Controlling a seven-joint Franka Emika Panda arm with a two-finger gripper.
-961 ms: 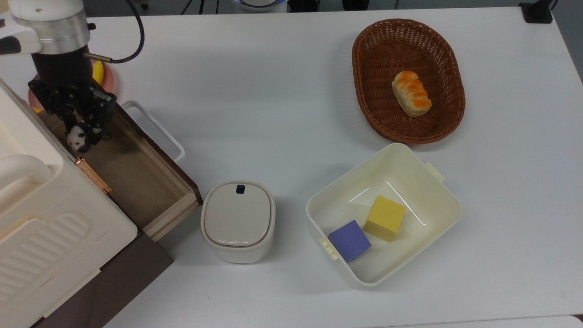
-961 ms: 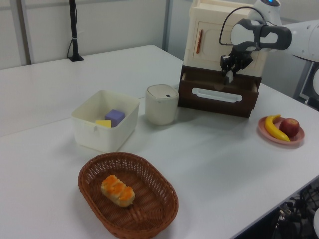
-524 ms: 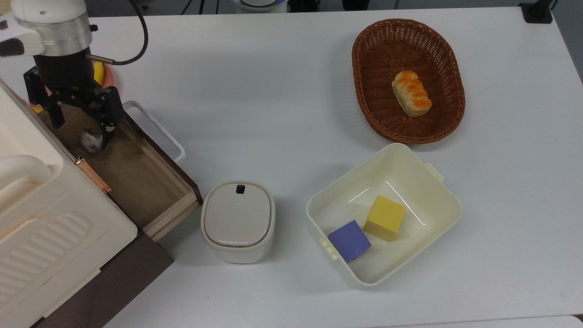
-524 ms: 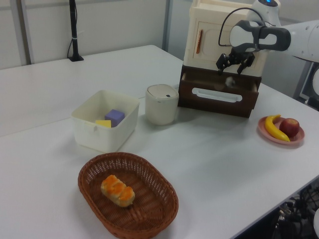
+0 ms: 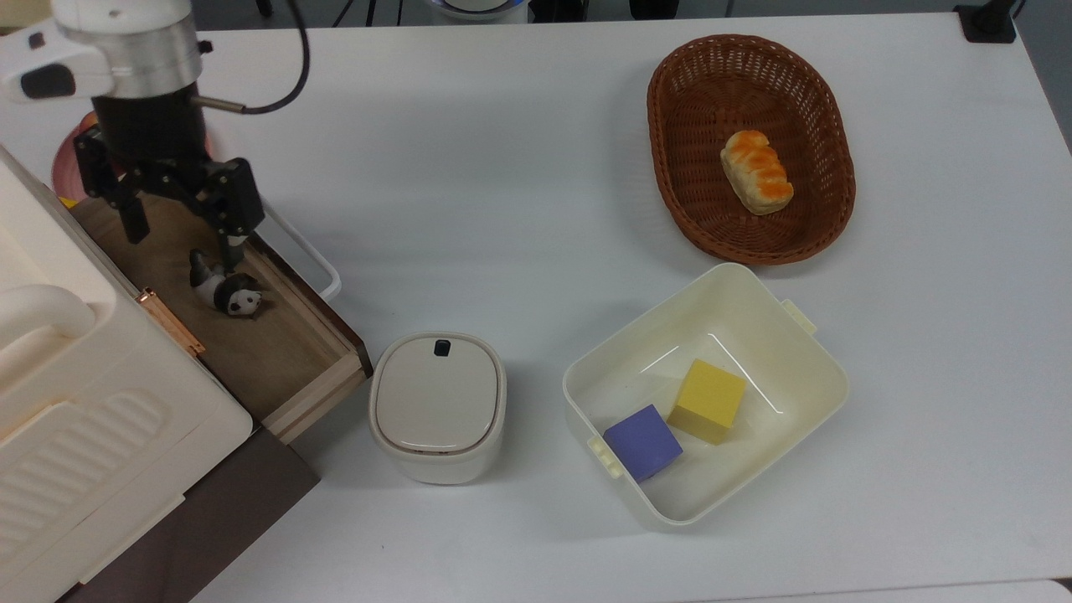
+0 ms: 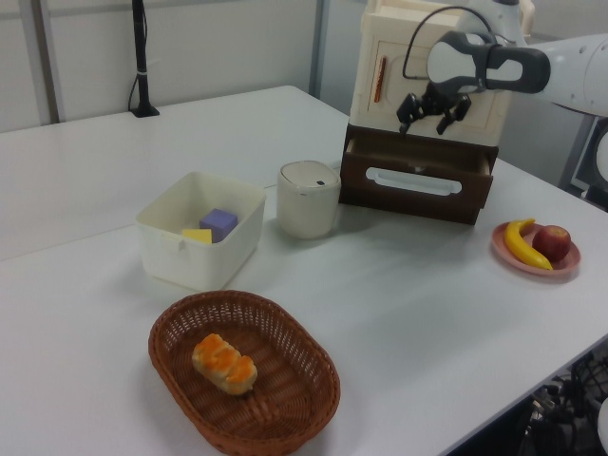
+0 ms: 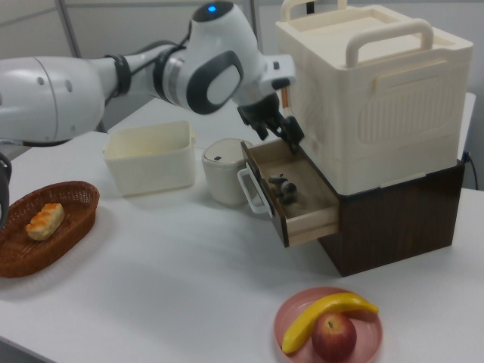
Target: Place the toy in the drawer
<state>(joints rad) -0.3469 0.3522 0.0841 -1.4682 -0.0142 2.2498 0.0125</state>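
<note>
1. Top view is showing me the toy [image 5: 226, 292] lying on its side on the wooden floor of the drawer [image 5: 276, 352], nearer the drawer's dark front panel than the cabinet [image 5: 84, 435].
2. I am reading the gripper [image 5: 180, 219] as spread wide and holding nothing; it is hanging above the drawer, with one fingertip just beside the panda in the top view, though from this angle I cannot say for sure that they are apart in height.
3. The right view is backing this up: the small dark figure [image 7: 283, 188] is sitting inside the open drawer [image 7: 310, 219], and the gripper [image 7: 277, 127] is hovering above it with its fingers apart.
4. I am judging the placing itself as done, since the toy is resting in the drawer free of the fingers.
5. What I am counting as left is only clearing the arm up and away; the drawer is standing open, and the task sentence is not asking me to shut it.
</note>
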